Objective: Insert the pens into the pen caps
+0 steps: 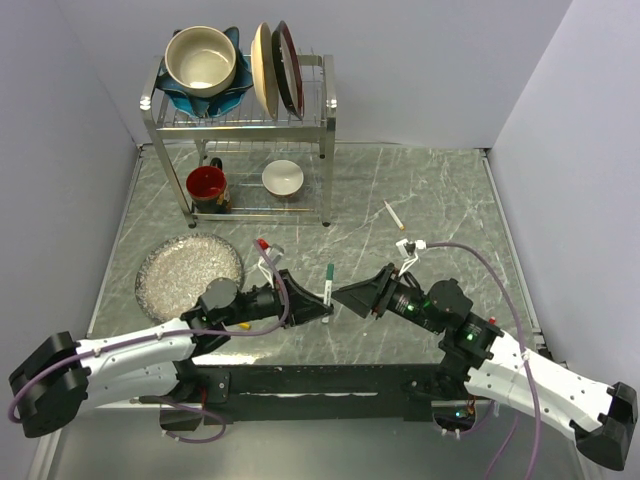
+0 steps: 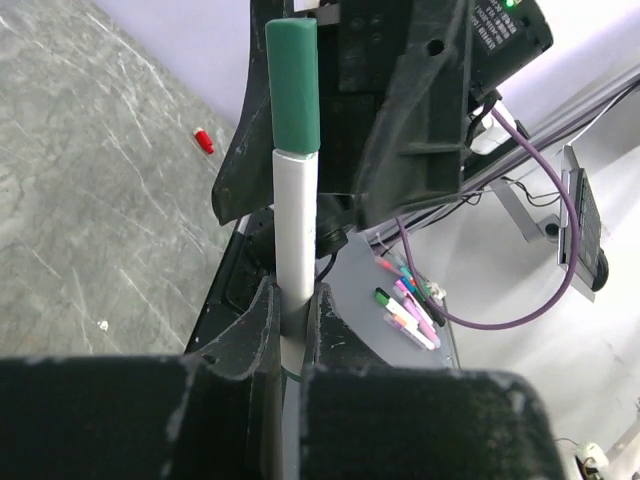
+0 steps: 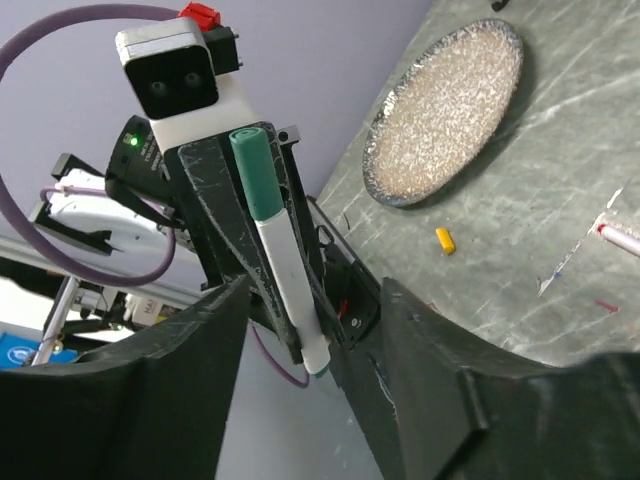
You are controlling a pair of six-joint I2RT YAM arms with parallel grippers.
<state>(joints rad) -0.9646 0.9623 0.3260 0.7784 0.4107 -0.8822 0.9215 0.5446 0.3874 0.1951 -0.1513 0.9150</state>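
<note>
My left gripper is shut on a white pen and holds it upright above the table. The green cap sits on its upper end. My right gripper is open and faces the left one, its fingers on either side of that pen without touching it. A second pen lies at the back right. A pen with a red end lies near the plate. A yellow-orange cap and a red cap lie loose on the table.
A metal dish rack stands at the back with a bowl and plates on top, and a red mug and small white bowl below. A glass plate lies left of the grippers.
</note>
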